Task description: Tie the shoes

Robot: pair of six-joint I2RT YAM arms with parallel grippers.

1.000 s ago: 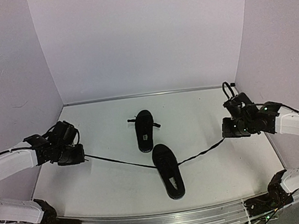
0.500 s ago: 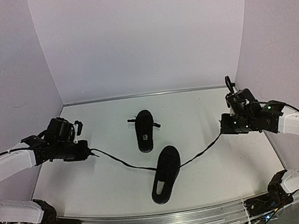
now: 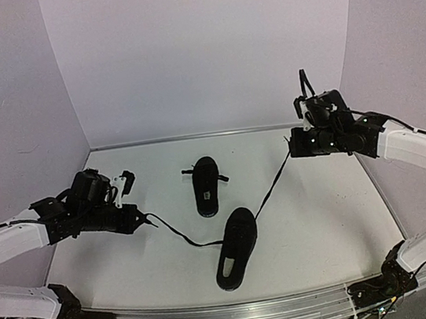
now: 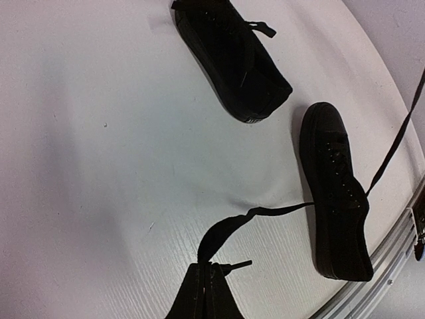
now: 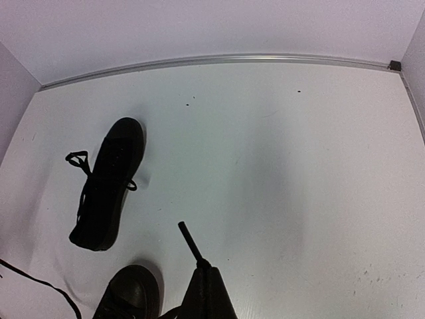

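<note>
- The near shoe [image 3: 236,249] lies on the table [image 3: 118,277] close to the front edge, with one lace end running out to each side.
- The left gripper [image 3: 144,219] is low over the table and pinched shut on the left lace end [image 3: 178,237], which sags slack.
- The far shoe [image 3: 206,186] lies just behind, untouched. I cannot tell whether it is tied.
- The right gripper [image 3: 293,145] is raised and clamped on the right lace end [image 3: 269,191], which is drawn taut.
- The step in hand looks like bringing both ends back in before the first crossing. This move calls for bringing them together over the near shoe without dragging it.
</note>
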